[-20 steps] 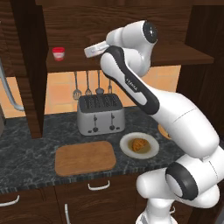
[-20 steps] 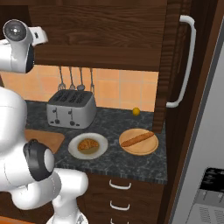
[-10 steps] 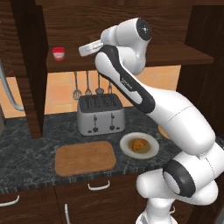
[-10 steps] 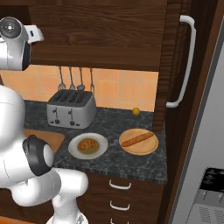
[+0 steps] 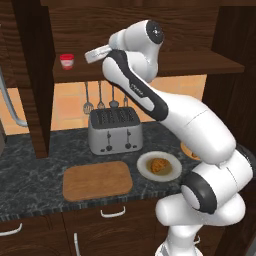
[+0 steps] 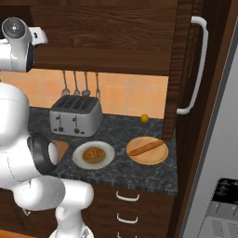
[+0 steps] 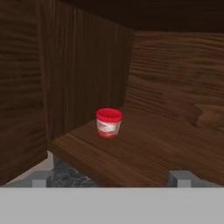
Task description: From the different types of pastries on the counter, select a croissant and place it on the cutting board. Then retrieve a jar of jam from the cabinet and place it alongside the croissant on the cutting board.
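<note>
The jar of jam (image 7: 108,123), red-lidded with a red band, stands upright on the cabinet shelf (image 7: 144,153), straight ahead of my gripper (image 7: 110,179). The fingertips (image 7: 41,178) are spread wide and hold nothing. From the left base view my gripper (image 5: 89,55) hovers at shelf height, a short way right of the jar (image 5: 66,61) and apart from it. The croissant (image 5: 160,165) lies on a white plate (image 5: 171,174) on the counter (image 5: 30,175), just right of the bare cutting board (image 5: 97,180). The croissant (image 6: 94,154) also shows beside the long thin pastry (image 6: 148,148).
A silver toaster (image 5: 115,131) stands behind the cutting board, with utensils (image 5: 100,97) hanging above it. The long pastry rests on a round wooden plate (image 6: 158,158). A small yellow fruit (image 6: 145,118) sits at the back. A cabinet side panel (image 5: 35,100) rises left of the jar.
My hand has moved left along the shelf and slightly up, closing on the jar. The jar, the croissant and the board have stayed put.
</note>
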Motion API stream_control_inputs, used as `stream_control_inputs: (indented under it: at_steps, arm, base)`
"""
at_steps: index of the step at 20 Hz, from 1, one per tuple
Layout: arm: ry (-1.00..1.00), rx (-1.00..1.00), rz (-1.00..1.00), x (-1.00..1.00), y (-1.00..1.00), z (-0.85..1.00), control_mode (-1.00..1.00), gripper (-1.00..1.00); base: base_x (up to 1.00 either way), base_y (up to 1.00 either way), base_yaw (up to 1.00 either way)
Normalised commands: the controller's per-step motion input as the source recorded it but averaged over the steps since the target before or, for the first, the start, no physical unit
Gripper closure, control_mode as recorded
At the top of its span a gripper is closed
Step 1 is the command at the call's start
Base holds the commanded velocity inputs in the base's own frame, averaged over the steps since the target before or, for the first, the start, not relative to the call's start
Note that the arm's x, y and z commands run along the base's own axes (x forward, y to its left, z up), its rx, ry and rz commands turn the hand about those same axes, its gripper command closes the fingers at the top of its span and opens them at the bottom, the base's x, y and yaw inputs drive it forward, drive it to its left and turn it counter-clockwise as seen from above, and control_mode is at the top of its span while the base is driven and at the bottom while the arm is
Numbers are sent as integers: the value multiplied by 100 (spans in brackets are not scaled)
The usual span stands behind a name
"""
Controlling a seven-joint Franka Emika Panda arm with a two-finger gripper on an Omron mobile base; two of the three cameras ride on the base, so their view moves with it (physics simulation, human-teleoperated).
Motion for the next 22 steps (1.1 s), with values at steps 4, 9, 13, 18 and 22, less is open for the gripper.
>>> stream_control_inputs:
  at_steps: [4,9,13,18,22]
  arm:
    - [7,0,0,2,34,-11,-100,-100]
    - [0,0,-1,1,28,-3,-100,-100]
    - [0,0,0,10,0,0,-100,-100]
    - [-3,0,0,17,-7,-7,-100,-100]
    - [0,0,0,31,-1,-11,-100,-100]
  base:
    - [0,0,0]
    - [0,0,0]
    - [0,0,0]
    - [0,0,0]
    - [0,0,0]
